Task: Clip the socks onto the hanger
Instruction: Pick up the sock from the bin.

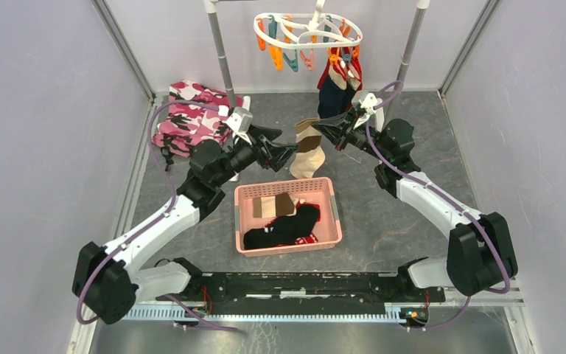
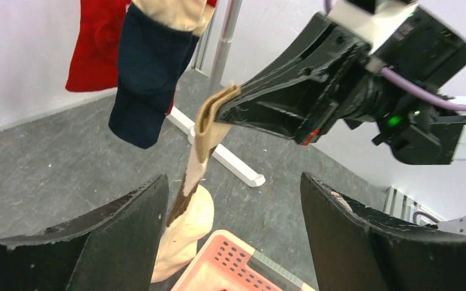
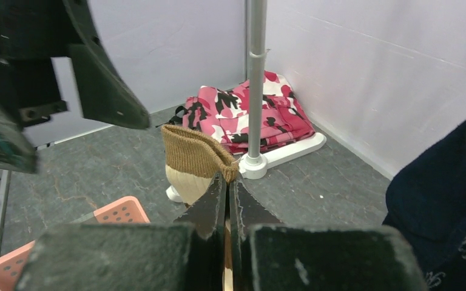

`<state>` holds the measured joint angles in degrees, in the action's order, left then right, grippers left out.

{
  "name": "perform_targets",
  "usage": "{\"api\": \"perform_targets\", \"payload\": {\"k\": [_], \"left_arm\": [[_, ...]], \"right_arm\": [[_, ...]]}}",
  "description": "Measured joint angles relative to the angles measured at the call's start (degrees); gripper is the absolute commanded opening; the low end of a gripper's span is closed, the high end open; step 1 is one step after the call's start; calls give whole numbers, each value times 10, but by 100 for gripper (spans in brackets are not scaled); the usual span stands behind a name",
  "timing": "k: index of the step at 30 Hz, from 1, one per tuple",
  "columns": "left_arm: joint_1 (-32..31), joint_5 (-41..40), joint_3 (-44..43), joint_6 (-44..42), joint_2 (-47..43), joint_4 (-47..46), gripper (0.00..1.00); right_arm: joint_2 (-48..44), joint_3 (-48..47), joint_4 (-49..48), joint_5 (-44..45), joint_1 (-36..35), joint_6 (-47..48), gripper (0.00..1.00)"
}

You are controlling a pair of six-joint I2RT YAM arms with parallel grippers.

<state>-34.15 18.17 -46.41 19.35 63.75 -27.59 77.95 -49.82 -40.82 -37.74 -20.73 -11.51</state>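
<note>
Looking from the left side, I see a folded pink camouflage cloth (image 1: 189,118) on the grey floor beside the left rack pole (image 1: 221,51). Next comes the left gripper (image 2: 233,182). Its two black fingers (image 2: 127,224) stand wide apart and grasp nothing; they point toward a beige sock (image 1: 308,151) that hangs in the air near the fingertips, and I cannot tell if they touch it. Under this sock a pink basket (image 1: 335,214) stands on the floor, and inside lie a black sock (image 1: 284,227) and one more beige and brown sock (image 1: 273,205). The hanging beige sock has a brown band and a tan cuff. The right gripper (image 3: 226,200) has its jaws pressed fully together on this cuff, so the sock is carried by the right arm only. Above, at the back, the hanger (image 1: 295,45) hangs from the rack with its orange and teal clips (image 1: 276,55). On its right side a red sock (image 1: 350,74) and a navy sock (image 1: 332,99) hang from the clips. In the right wrist view the navy sock shows small white marks at the lower corner, but they are too blurred for me to read.
</note>
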Motion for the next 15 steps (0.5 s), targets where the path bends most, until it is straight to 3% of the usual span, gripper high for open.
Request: {"api": "perform_targets", "payload": {"k": [7, 11, 15], "left_arm": [[10, 5, 0, 0, 55, -46, 70], [16, 14, -2, 0, 78, -69, 68], [23, 30, -9, 0, 100, -85, 57]], "right_arm": [[0, -2, -23, -24, -2, -11, 0], [0, -3, -28, -34, -3, -16, 0], [0, -3, -33, -41, -5, -20, 0]]}}
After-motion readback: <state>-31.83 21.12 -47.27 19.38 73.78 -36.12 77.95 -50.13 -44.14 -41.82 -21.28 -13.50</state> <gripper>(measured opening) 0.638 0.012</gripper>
